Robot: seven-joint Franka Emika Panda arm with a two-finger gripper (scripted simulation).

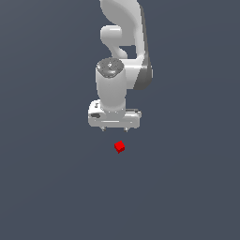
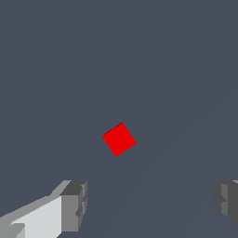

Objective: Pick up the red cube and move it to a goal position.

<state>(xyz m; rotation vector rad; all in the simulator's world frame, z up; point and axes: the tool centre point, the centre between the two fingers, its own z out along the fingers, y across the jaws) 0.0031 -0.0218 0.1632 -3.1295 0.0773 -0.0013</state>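
Observation:
The red cube lies on the flat dark grey floor, turned at an angle. It also shows in the wrist view, near the middle. My white gripper hangs above the cube, a little toward the exterior view's left of it, with a clear gap between them. Its fingers stand wide apart in the wrist view, and nothing is between them. The cube is much narrower than the gap between the fingers.
The white arm rises behind the gripper toward the top of the exterior view. The plain dark grey floor spreads all around. No other object shows.

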